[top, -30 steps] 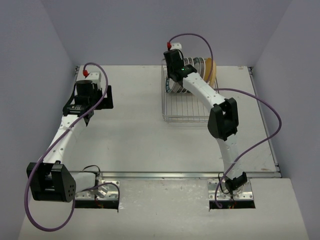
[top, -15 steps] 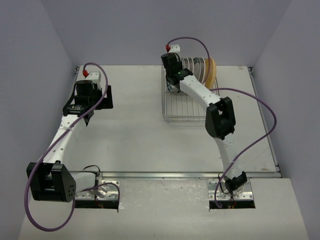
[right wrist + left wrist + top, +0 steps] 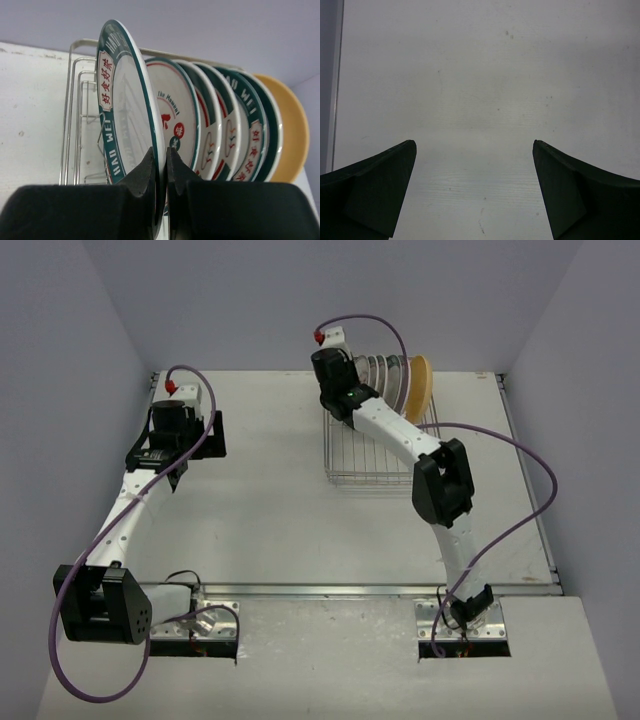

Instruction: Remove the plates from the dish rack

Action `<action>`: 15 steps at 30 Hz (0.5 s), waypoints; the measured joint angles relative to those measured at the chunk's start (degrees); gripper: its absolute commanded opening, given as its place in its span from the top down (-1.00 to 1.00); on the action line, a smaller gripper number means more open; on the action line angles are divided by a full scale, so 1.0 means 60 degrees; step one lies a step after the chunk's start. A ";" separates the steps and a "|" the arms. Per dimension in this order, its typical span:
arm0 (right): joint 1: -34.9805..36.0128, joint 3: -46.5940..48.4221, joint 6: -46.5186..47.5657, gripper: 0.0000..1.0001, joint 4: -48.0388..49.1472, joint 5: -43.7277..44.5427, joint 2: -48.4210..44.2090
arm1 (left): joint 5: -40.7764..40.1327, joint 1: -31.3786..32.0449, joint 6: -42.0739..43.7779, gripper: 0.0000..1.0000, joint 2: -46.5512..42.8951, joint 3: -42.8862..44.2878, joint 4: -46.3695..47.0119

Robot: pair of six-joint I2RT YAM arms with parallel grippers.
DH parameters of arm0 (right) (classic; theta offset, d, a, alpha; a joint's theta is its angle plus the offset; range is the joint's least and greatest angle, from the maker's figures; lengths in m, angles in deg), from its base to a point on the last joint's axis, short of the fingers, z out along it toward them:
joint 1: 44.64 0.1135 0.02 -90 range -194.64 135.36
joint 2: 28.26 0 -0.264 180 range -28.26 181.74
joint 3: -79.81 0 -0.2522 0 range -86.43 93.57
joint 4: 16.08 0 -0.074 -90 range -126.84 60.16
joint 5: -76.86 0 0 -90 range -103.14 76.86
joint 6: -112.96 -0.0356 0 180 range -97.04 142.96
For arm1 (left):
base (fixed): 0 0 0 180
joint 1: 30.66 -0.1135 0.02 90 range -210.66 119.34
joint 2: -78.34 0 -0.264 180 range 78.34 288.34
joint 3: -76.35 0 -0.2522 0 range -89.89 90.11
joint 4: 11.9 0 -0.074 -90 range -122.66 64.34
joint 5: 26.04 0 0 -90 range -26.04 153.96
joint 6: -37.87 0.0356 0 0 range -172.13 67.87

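The right gripper (image 3: 161, 155) pinches the lower rim of the front plate (image 3: 127, 105), its black jaws closed edge-on over the thin lip, at the far end of the dish rack (image 3: 372, 455) near the back of the table (image 3: 280, 520). The plate stands upright at the head of a row: five more patterned plates (image 3: 210, 125) close behind it, then a plain tan-yellow plate (image 3: 290, 135) at the back.

The job in hand looks to be drawing this first plate out. It would best go straight up and in its own plane, clear of the rack's upright wires and of the neighbour just behind, before any turn toward open table. The glaze is smooth and glossy and the grip is narrow, so a slow lift seems wise — a tilt could let the disc swing or slip.

The rack is thin silver wire in an open grid; the plates are white with teal bands and red lettering. The left gripper (image 3: 475, 145) hangs wide open over bare table, holding nothing.
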 measured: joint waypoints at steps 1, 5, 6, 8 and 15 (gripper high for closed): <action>0.0063 -0.0003 0.0217 1.00 0.0160 0.0135 -0.0085 | -0.0008 0.0000 -0.0009 -1.00 -0.0001 -0.0007 0.0001; 0.0278 -0.0005 0.0899 1.00 0.0705 0.0430 -0.0587 | -0.0051 0.0000 -0.0018 -1.00 -0.0048 -0.0124 0.0021; 0.0344 -0.0005 0.0898 1.00 0.0805 0.0369 -0.0768 | -0.0061 0.0000 -0.0016 -1.00 -0.0071 -0.0146 0.0020; 0.0502 -0.0005 0.0791 1.00 0.0861 0.0260 -0.1195 | -0.0066 -0.0001 -0.0017 -1.00 -0.0128 -0.0153 0.0023; 0.0682 -0.0149 -0.0337 1.00 -0.0166 -0.1538 -0.3109 | 0.2158 -0.0752 0.0021 -1.00 -0.0952 -0.0223 0.0063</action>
